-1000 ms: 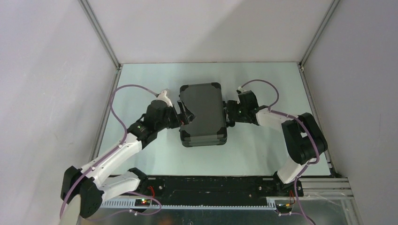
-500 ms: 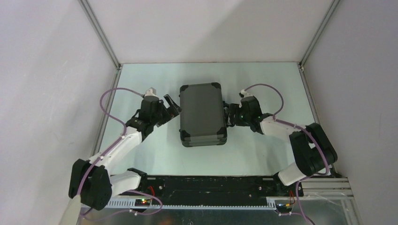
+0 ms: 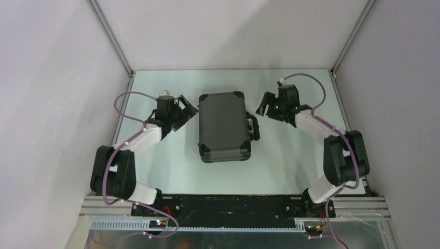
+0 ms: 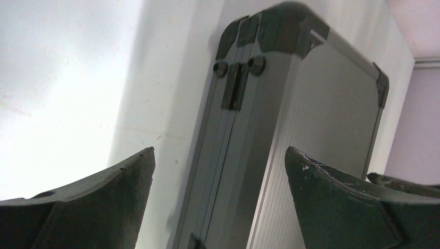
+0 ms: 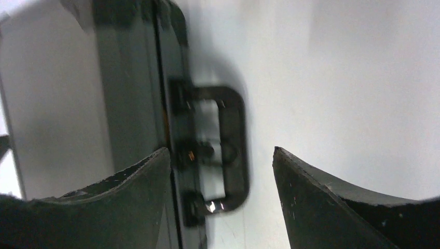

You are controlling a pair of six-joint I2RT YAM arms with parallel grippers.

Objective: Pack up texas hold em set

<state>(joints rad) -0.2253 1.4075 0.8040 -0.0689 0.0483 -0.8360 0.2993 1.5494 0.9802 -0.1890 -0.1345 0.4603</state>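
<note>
Left claw (image 3: 188,106) and right claw (image 3: 264,106) have backed off the closed briefcase (image 3: 224,124).

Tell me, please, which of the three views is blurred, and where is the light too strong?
Right wrist view: blur smears the briefcase and its handle. Left wrist view: the table is washed out to white at the left, the briefcase edges are fairly sharp, and the near fingers are dark and soft. Top external view: sharp and evenly lit, with only soft shadows.
</note>
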